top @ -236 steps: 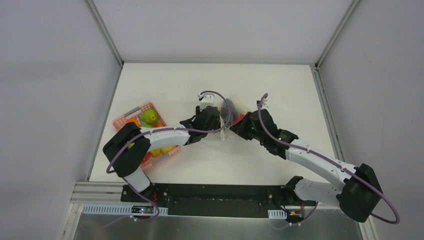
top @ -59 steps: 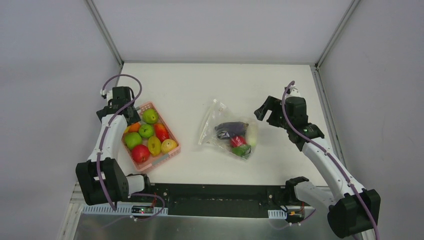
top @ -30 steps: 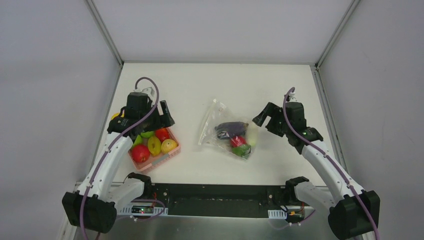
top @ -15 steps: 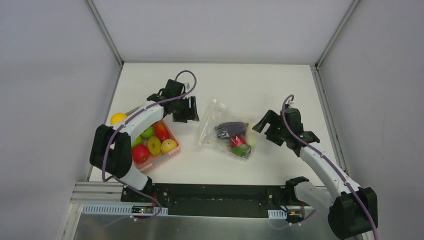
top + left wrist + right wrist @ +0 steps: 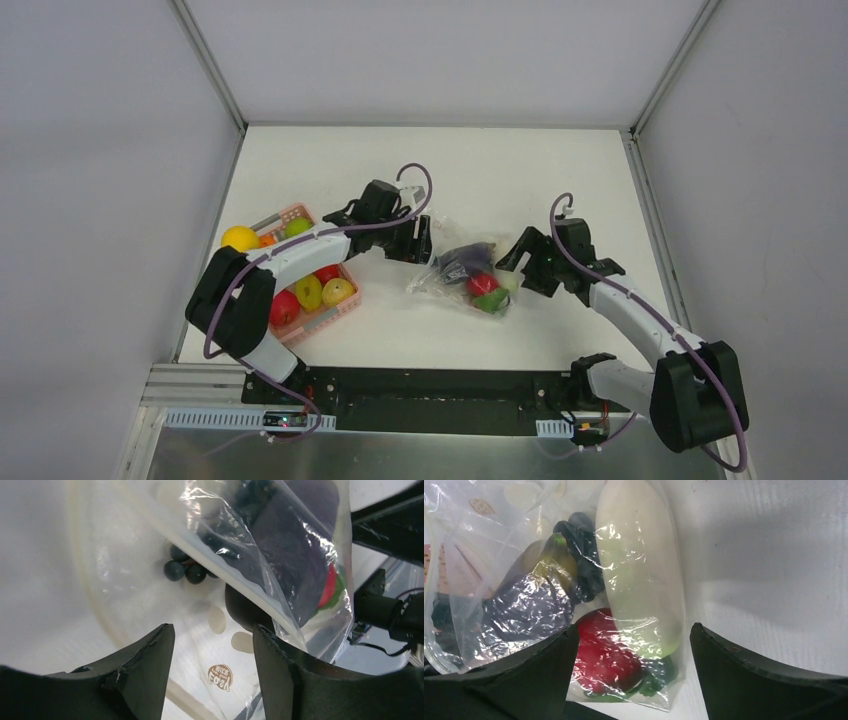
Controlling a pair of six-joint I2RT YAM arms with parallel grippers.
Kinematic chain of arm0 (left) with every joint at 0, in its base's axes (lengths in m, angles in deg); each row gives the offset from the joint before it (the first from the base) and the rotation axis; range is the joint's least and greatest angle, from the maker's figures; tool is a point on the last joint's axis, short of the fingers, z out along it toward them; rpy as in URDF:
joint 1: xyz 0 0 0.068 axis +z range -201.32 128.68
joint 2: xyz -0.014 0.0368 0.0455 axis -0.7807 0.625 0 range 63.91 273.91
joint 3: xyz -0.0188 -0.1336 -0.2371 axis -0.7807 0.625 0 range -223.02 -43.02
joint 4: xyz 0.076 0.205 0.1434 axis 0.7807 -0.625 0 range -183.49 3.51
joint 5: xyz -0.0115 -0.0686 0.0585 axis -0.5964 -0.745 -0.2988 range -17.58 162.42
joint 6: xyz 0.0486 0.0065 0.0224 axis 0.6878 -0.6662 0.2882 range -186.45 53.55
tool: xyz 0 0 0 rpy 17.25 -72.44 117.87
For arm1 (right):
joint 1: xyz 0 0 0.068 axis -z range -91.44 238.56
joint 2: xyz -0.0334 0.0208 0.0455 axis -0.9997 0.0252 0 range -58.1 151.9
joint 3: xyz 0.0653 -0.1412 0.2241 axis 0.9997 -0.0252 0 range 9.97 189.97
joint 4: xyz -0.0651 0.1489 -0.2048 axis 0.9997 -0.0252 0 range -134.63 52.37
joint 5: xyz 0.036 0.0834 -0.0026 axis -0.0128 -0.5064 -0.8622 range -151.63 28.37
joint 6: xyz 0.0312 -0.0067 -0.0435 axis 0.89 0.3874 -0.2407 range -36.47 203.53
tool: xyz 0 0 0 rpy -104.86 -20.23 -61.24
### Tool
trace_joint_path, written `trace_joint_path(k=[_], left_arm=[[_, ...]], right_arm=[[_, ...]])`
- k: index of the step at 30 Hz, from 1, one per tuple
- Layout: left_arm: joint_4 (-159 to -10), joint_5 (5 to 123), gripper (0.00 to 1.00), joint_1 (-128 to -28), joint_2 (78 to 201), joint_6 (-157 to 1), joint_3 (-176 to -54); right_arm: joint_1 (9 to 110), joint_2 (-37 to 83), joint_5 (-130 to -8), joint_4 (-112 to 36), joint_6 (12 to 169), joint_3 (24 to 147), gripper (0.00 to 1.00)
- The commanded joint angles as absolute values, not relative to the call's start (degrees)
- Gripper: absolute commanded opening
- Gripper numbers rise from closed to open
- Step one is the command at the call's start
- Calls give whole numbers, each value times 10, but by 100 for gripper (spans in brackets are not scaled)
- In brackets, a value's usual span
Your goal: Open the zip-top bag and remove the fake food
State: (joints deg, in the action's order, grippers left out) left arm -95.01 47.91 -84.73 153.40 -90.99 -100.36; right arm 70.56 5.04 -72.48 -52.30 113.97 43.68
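The zip-top bag (image 5: 438, 281) lies crumpled mid-table, with fake food inside: a purple eggplant (image 5: 462, 262), a red tomato (image 5: 483, 284), a white vegetable (image 5: 639, 580) and a green bunch (image 5: 659, 675). My left gripper (image 5: 418, 245) is open at the bag's left end, and clear film with a brown logo (image 5: 221, 676) lies between its fingers (image 5: 150, 660). Small dark balls (image 5: 185, 570) show through the plastic. My right gripper (image 5: 510, 263) is open at the bag's right end, straddling the white vegetable (image 5: 606, 652) with a gap on both sides. A yellow round fruit (image 5: 240, 238) sits at the basket's far left corner.
The pink basket (image 5: 318, 318) stands left of the bag, partly under my left arm, and holds red, green and yellowish fruit. Metal frame posts and grey walls bound the white table on three sides.
My left arm has swung from above the basket to the bag's left end, its jaws part open. The right gripper has moved left to the bag's right end. The bag's left part has bunched up.
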Motion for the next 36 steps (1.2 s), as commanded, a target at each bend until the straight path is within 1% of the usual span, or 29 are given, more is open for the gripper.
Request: trace_joint_path(k=[1,4,6,13,15,16,19,27,33,36], left_arm=[[-800,412,61,-869,1505,-960,-945],[-705,421,64,-878,1491,-1009,-899],[-672,436,67,-887,1483,-1022,-881],[-631,485,76,-929,1476,-1028,-873],[-614,495,81,-938,1477,-1039,-868],[-611,501,86,-942,1479,-1040,-868],[-625,527,90,-949,1489,-1041,-874],[-680,573,92,-960,1535,-1008,-904],[-670,533,92,-973,1561,-996,-914],[-675,526,89,-986,1568,-995,-924]], right_arm=[[703,75,-765,-468,1149,435,84],[702,88,-774,-456,1144,436,84],[703,94,-778,-449,1143,433,84],[703,117,-803,-426,1144,418,83],[701,118,-804,-423,1144,413,82],[701,119,-804,-422,1144,411,82],[702,121,-805,-418,1144,407,82],[700,129,-810,-412,1144,406,81],[697,135,-813,-401,1146,400,81],[696,138,-813,-398,1147,399,81]])
